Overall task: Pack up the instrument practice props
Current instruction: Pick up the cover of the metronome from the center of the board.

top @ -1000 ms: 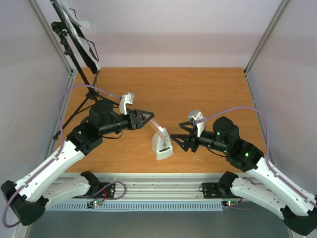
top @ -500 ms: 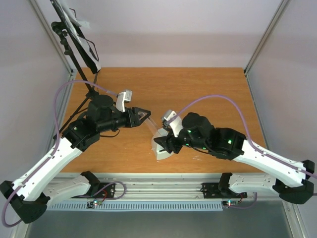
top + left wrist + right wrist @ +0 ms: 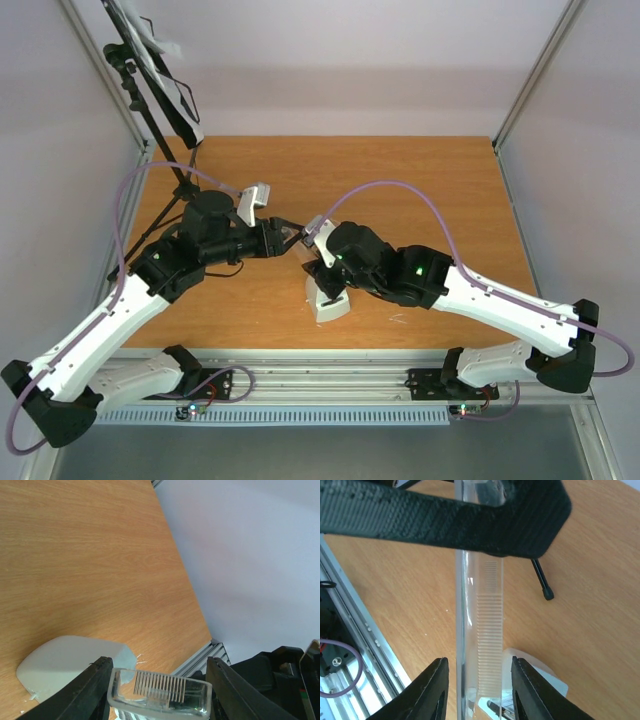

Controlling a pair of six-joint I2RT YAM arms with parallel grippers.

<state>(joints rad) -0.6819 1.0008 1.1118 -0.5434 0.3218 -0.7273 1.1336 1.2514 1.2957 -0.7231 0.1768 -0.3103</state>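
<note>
The right hand (image 3: pixel 322 272) has shifted a little further left from beside the metronome, where it already was a second ago, and now sits in the middle of the overhead view, right over the metronome (image 3: pixel 330 303). The metronome's pale base stands on the tabletop (image 3: pixel 400 180) near the lower centre. The left hand (image 3: pixel 288 232) has barely shifted: it keeps pinching the upper end of the clear cover (image 3: pixel 160 697) across its width. Its wrist view shows the ribbed clear end filling the span between its two fingers, with the pale base low at the left. In the right wrist view the cover runs straight up the frame between that hand's fingers (image 3: pixel 434 690), which have drawn much closer together over the last second. A thin sliver of tabletop shows on either side of the cover, and I cannot tell whether the fingers press on it yet. This looks like a two-handed move on the cover, perhaps to seat it on the base or pass it across, so packing the metronome seems under way but unfinished. The music stand (image 3: pixel 150 85) is upright in the upper left corner with the sheet-music pages (image 3: pixel 158 42) on its desk, apparently not yet packed.
</note>
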